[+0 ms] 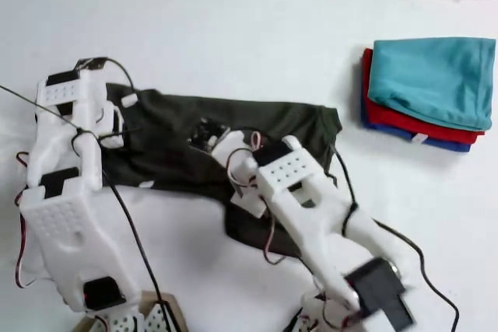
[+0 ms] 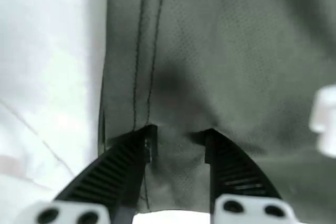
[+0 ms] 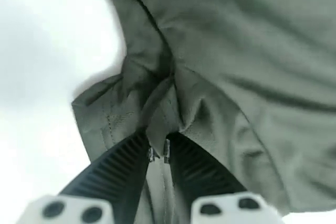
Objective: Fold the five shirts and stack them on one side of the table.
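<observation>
Right gripper (image 3: 157, 142): the fingers are almost together and pinch a bunched fold of the dark shirt (image 3: 236, 51) near its edge — a real hold, with cloth gathered between the tips.
Left gripper (image 2: 179, 132): the fingers are apart, with both tips pressed down on the same shirt just beside a stitched hem (image 2: 147, 35). The cloth puckers between them, but nothing is clamped.
Shirt: it lies spread across the middle of the table (image 1: 233, 29), with a flap reaching toward the near side under the right arm. The left arm stands at one end of it and the right arm near its middle.
Stack (image 1: 428, 91): three folded shirts — teal on red on blue — sit at the table's right side, well apart from the dark shirt.
Step in hand: by my reading, both grips are being set for a fold of this shirt, which would be the fourth on the stack.
Doing it well: close the left fingers on the hem before anything lifts, so both sides rise together. A one-sided lift would drag the cloth askew.
Grip depth: the bunching makes it hard to tell how many layers the right pinch has. A clean crease needs the whole edge, not a tuft.
Carry: lift low, lay the edge over flat and square, and let go only once cloth rests on cloth.
Risk: the black cable (image 1: 134, 235) running down past the shirt's near edge could snag a raised corner.
</observation>
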